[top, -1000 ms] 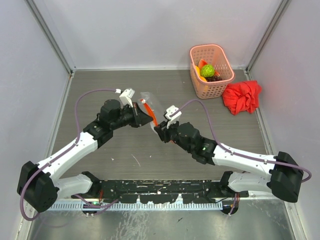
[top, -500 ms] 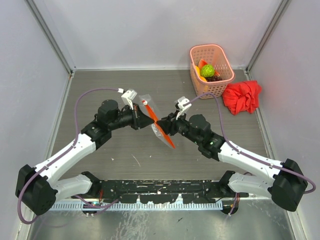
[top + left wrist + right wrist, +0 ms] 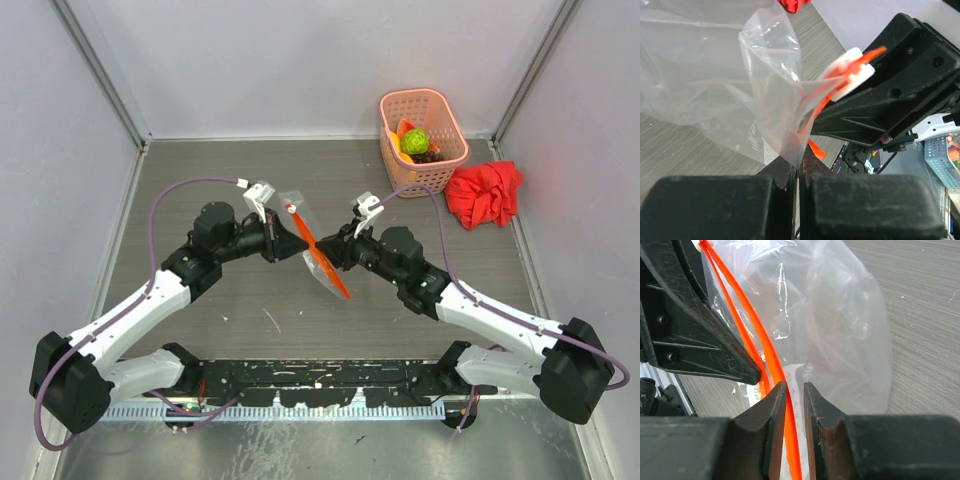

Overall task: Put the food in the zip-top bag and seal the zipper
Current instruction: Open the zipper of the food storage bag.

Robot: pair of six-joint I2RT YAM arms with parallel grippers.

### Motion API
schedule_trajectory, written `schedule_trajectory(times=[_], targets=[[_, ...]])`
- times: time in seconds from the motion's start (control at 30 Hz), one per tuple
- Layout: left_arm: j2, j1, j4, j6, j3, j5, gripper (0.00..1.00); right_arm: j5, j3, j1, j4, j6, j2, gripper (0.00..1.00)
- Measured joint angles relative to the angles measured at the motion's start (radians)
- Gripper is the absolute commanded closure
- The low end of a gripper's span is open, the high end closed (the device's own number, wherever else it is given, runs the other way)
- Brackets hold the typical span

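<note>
Zip-top bag (image 3: pixel 840 325) — clear, crumpled, orange-red zipper (image 3: pixel 763 347) — pinched in left jaws; right jaws straddle zipper, grip unclear.

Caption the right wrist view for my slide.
The right gripper straddles the orange zipper of the bag; the left gripper pinches it.

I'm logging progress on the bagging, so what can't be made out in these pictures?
- Pieces in the pink basket: top view, too small; the green ball partly covers the others.
- Whether the right gripper pinches the zipper: right wrist view, unclear.
- Print on the zip-top bag: blurred in both wrist views.
</note>
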Motion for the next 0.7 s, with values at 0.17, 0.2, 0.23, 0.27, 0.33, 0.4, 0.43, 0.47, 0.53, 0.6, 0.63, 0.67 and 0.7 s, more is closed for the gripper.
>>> schedule_trajectory(times=[0.17, 0.2, 0.23, 0.27, 0.33, 0.4, 0.43, 0.47, 0.53, 0.6, 0.63, 0.67, 0.7], targets=[[-0.003, 0.000, 0.000, 0.013, -0.006, 0.010, 1.00, -0.058, -0.015, -0.020, 0.011, 0.007, 0.000, 0.73], [-0.003, 0.000, 0.000, 0.014, -0.006, 0.012, 1.00, -0.071, -0.016, -0.021, 0.015, 0.006, 0.000, 0.71], [-0.004, 0.000, 0.000, 0.015, -0.006, 0.015, 1.00, -0.086, -0.018, -0.021, 0.019, 0.006, 0.000, 0.70], [-0.005, 0.000, 0.002, 0.017, -0.006, 0.019, 1.00, -0.098, -0.018, -0.021, 0.022, 0.007, 0.000, 0.68], [-0.008, 0.000, 0.003, 0.018, -0.007, 0.023, 1.00, -0.123, -0.019, -0.022, 0.031, 0.006, 0.000, 0.66], [-0.012, 0.000, 0.006, 0.018, -0.007, 0.027, 1.00, -0.142, -0.020, -0.025, 0.037, 0.006, 0.001, 0.66], [-0.014, 0.000, 0.008, 0.018, -0.007, 0.028, 1.00, -0.148, -0.021, -0.026, 0.039, 0.006, 0.002, 0.66], [-0.016, 0.000, 0.008, 0.018, -0.008, 0.030, 1.00, -0.153, -0.021, -0.026, 0.041, 0.006, 0.003, 0.66], [-0.022, 0.000, 0.012, 0.019, -0.011, 0.033, 1.00, -0.163, -0.022, -0.026, 0.045, 0.006, 0.008, 0.65], [-0.026, 0.000, 0.015, 0.019, -0.016, 0.035, 1.00, -0.177, -0.022, -0.027, 0.045, 0.006, 0.012, 0.65], [-0.027, 0.000, 0.016, 0.019, -0.017, 0.036, 1.00, -0.183, -0.022, -0.028, 0.047, 0.005, 0.015, 0.65], [-0.027, 0.000, 0.018, 0.018, -0.019, 0.037, 1.00, -0.191, -0.022, -0.028, 0.050, 0.006, 0.019, 0.63], [-0.027, 0.000, 0.020, 0.018, -0.021, 0.037, 1.00, -0.197, -0.022, -0.028, 0.052, 0.005, 0.023, 0.62]])
